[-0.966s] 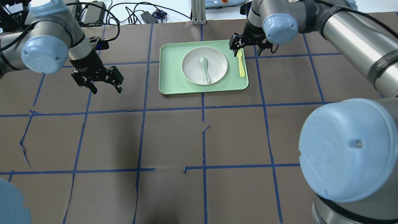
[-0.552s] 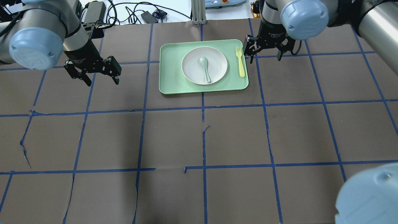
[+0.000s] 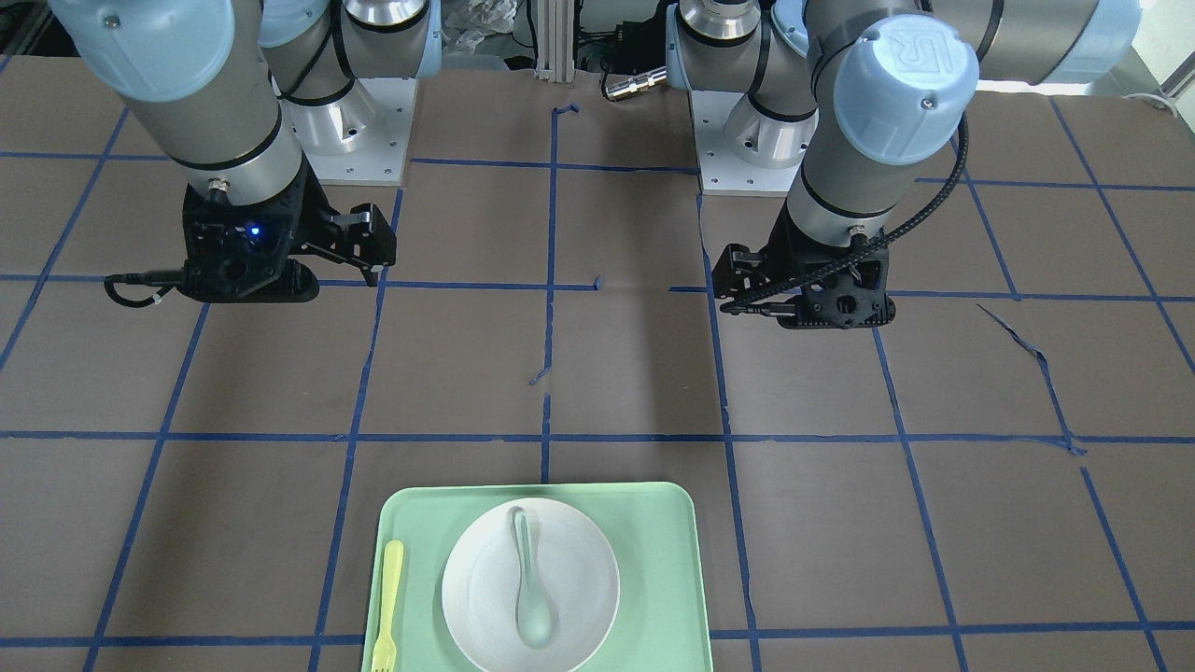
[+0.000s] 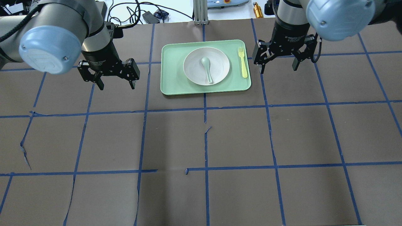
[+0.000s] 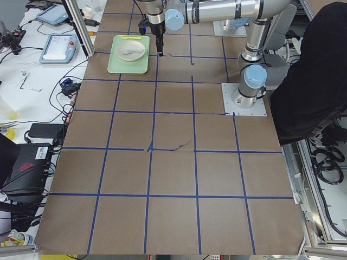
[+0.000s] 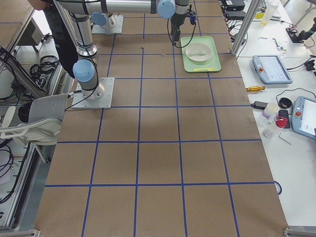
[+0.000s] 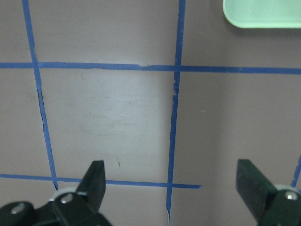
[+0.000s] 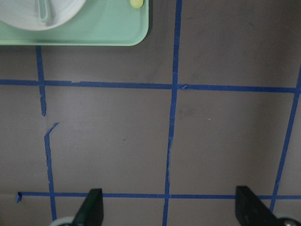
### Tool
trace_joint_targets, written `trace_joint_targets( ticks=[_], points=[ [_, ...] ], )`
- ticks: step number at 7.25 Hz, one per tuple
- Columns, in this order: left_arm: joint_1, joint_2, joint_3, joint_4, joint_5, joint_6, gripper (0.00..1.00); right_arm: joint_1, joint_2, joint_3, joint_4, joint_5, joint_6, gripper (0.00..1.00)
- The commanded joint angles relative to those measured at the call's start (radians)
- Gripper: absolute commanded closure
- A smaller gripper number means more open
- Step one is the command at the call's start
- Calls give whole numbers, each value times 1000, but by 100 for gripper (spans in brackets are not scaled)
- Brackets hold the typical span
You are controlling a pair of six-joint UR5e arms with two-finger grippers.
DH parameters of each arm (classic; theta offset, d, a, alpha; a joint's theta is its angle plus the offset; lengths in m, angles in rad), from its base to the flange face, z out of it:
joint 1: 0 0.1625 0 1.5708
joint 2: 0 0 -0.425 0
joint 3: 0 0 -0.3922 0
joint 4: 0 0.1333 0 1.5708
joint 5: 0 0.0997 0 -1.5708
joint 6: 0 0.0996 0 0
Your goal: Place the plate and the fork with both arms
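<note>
The plate (image 4: pixel 194 67) and fork (image 4: pixel 242 64) lie on the tray (image 4: pixel 171 69); left tool (image 4: pixel 116 85) and right tool (image 4: pixel 279 69) flank it, fingers spread.

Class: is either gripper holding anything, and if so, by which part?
Nothing is held. The left gripper and right gripper hang open and empty; fork and plate lie on the tray.

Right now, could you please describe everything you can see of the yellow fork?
The fork is slim and bright yellow, plastic by its look, with short tines and a straight handle. It lies flat on the mint-green tray, in the strip between the white plate and the tray's right rim in the overhead view, clear of the plate. Its tines point away from the robot. Only the tray touches it; the right gripper hangs beside the tray, jaws open and empty.
</note>
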Motion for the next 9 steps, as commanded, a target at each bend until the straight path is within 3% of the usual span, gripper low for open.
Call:
trace_joint_targets(
  ticks=[1, 4, 5, 9],
  points=[
    [4, 11, -2, -2, 0, -4, 0, 16, -13, -1, 22, 2, 2, 0],
    [4, 71, 25, -65, -25, -4, 0, 9, 5, 15, -7, 9, -9, 0],
    [3, 86, 39, -88, -92, -22, 0, 8, 2, 15, -4, 4, -9, 0],
    [-2, 62, 24, -79, -92, -33, 0, 9, -18, -11, 4, 5, -1, 0]
  ],
)
